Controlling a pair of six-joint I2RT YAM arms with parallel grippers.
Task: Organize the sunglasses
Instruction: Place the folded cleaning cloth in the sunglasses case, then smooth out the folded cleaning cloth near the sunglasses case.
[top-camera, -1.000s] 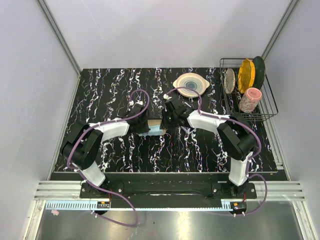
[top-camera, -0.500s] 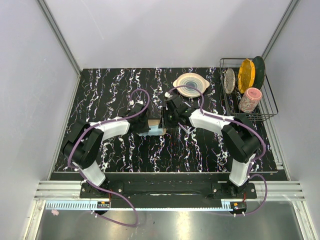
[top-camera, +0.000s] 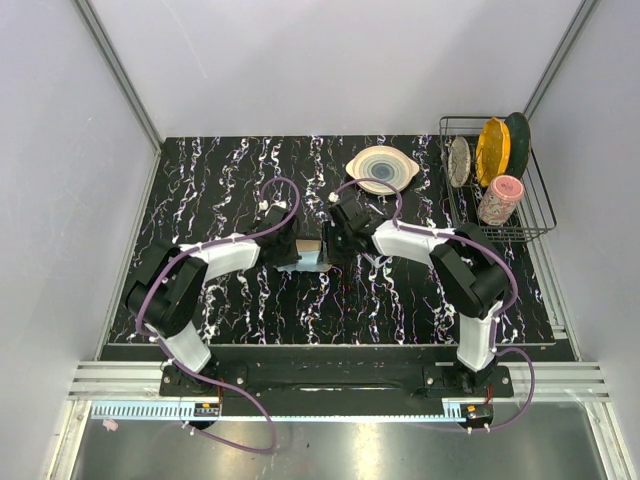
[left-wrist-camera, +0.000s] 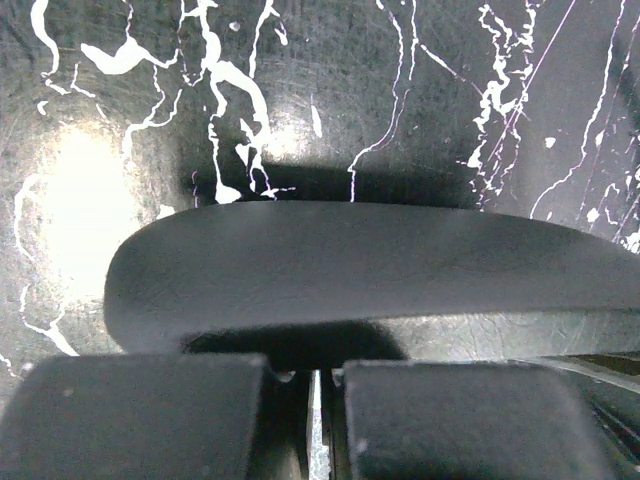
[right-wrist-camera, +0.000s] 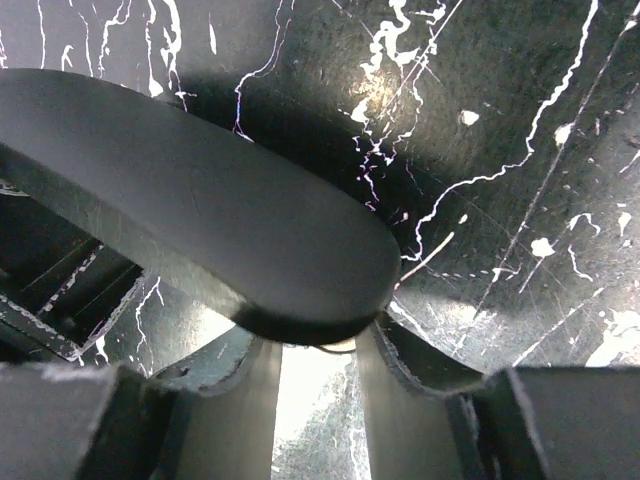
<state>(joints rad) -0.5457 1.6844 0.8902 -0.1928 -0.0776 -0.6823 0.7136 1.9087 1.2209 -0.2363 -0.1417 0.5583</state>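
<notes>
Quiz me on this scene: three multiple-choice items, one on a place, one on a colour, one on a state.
1. Where on the table does the wire rack stand?
A. far right corner
B. near left corner
C. centre

2. What colour is the cup in the wire rack?
A. green
B. pink
C. black

3. How does the left tool stand?
A. wide open
B. shut
C. out of view

Answers: 1 A, it sits against the far right edge; 2 B, the cup is plainly pink; 3 B, the left wrist view shows it closed to a sliver.
</notes>
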